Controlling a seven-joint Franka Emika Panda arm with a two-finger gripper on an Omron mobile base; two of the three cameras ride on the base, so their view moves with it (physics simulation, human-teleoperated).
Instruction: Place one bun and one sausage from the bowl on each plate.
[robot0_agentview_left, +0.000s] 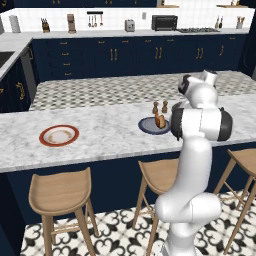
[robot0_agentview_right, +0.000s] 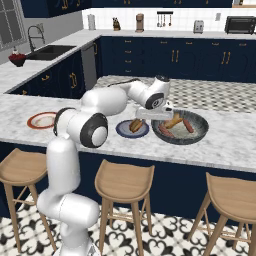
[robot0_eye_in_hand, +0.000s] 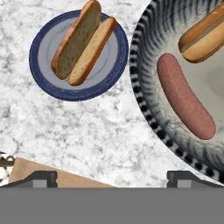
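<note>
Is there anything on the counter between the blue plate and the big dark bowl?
No. In the hand view, a narrow strip of bare marble counter separates the blue plate from the bowl; they sit close but apart.

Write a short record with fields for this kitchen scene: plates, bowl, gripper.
blue-rimmed round plate: holds one split orange-brown bun, no sausage
orange-rimmed round plate: bare, further along the marble counter
wide dark bowl: holds a bun and reddish-brown sausages
gripper: above the counter between plate and bowl, open, holding nothing
small brown shakers: behind the blue-rimmed plate
</note>
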